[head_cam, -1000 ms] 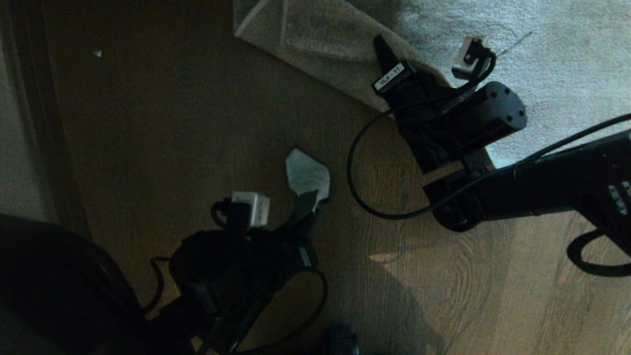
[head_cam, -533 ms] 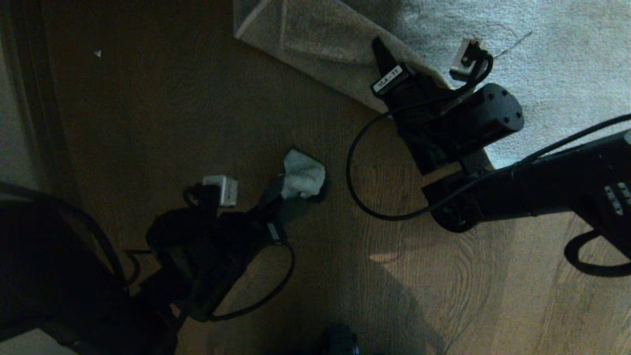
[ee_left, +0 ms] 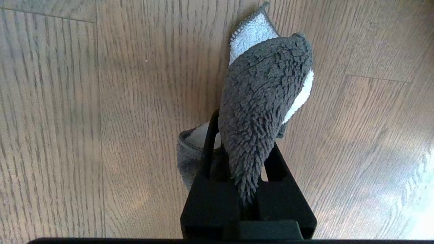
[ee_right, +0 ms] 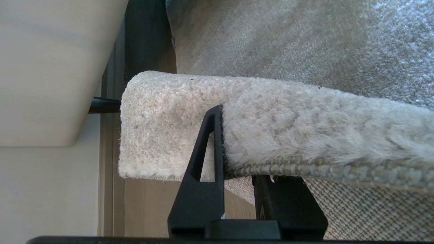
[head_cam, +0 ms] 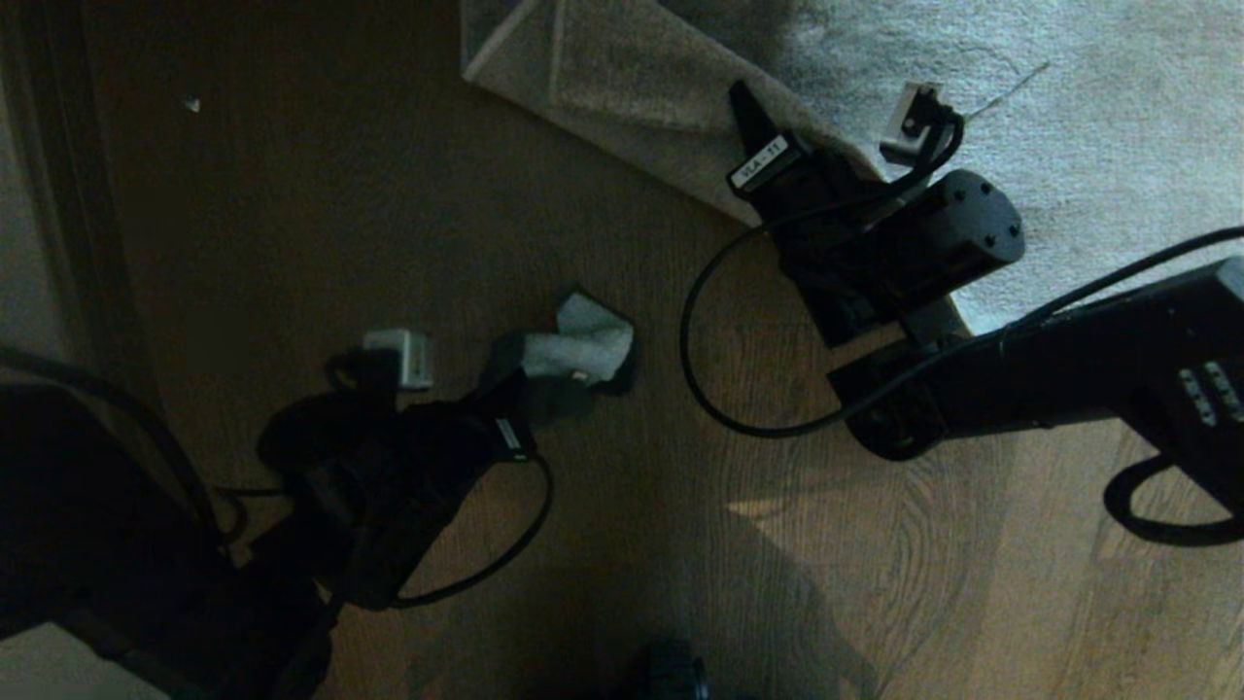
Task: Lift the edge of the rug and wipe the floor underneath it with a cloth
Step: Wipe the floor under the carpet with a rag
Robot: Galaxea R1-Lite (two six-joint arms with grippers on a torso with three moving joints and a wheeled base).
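Rug edge [ee_right: 271,135] being pinched by right claw [ee_right: 237,173]; slipping would drop it onto floor, while left claw [ee_left: 237,189] is clenching cloth [ee_left: 264,101] nearby.

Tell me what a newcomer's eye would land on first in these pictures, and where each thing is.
The rug edge, folded back at the top of the head view with its smoother underside showing, pinched by the right gripper. Then the cloth, a pale bunch against the dark wood-grain floor at centre, clamped in the left gripper. The left wrist view shows the cloth draped over the fingers, its far end on the planks.
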